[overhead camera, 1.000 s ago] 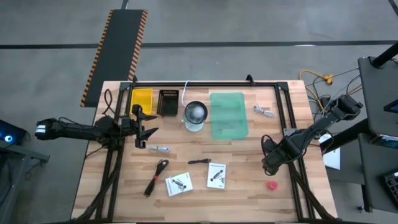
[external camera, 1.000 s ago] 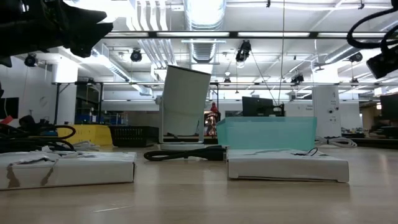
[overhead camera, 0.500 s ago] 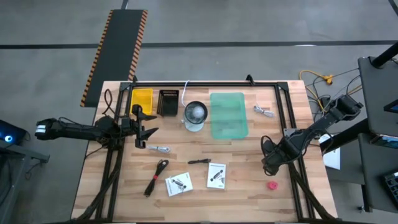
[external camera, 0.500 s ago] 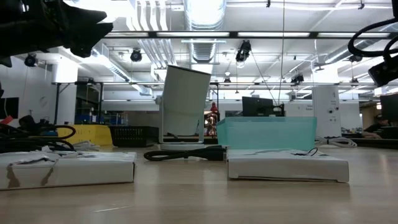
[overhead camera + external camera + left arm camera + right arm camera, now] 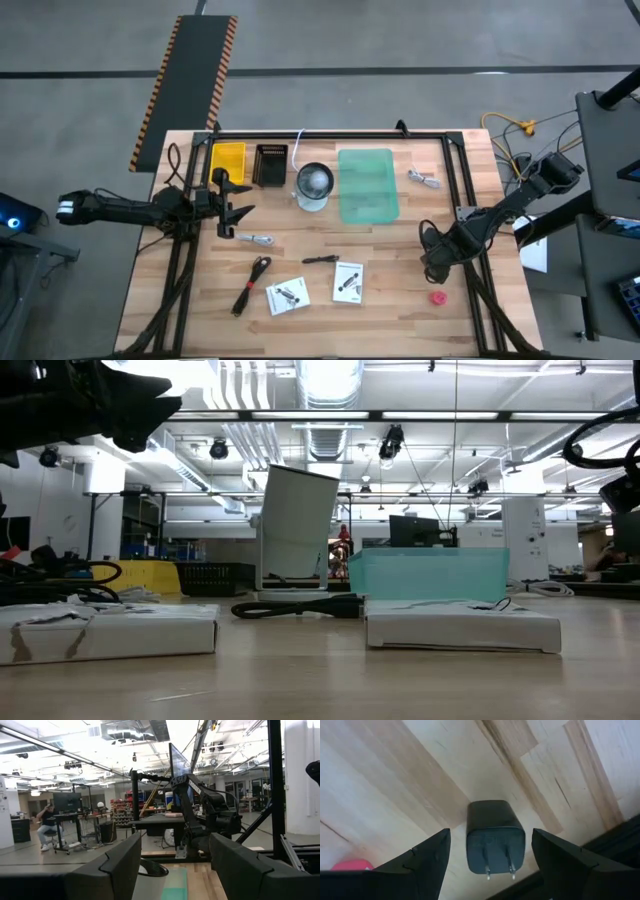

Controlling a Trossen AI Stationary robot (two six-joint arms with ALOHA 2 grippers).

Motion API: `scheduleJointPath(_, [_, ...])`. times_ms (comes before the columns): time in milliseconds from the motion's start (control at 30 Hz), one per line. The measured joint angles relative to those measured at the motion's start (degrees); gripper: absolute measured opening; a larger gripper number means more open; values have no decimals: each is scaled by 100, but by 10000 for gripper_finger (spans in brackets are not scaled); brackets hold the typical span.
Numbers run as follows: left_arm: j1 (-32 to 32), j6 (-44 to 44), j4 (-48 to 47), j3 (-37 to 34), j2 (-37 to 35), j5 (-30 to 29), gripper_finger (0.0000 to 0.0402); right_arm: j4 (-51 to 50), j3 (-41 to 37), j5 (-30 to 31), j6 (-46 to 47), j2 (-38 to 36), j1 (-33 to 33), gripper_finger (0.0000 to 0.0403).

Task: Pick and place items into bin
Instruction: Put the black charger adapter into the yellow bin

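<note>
Right gripper (image 5: 490, 865), jaws wide, hangs over a boxy matte-black plug adapter (image 5: 495, 842) with two metal prongs on pale wood-plank table (image 5: 395, 785); left gripper (image 5: 232, 212) wide.

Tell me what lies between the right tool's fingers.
A black plug-in charger lies on the wood between the right tool's open fingers, shown in the right wrist view.

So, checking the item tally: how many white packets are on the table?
2. One white packet lies near the table's front edge beside the black cable; the other packet sits just right of it. None seems hidden.
</note>
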Motion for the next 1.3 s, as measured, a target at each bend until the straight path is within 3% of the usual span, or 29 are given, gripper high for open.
scheduleJointPath(933, [0, 0, 0, 0, 0, 2, 219, 79, 0, 8, -4, 0, 0, 214])
scheduleJointPath(1300, [2, 0, 0, 0, 0, 2, 219, 77, 0, 10, -96, 0, 0, 167])
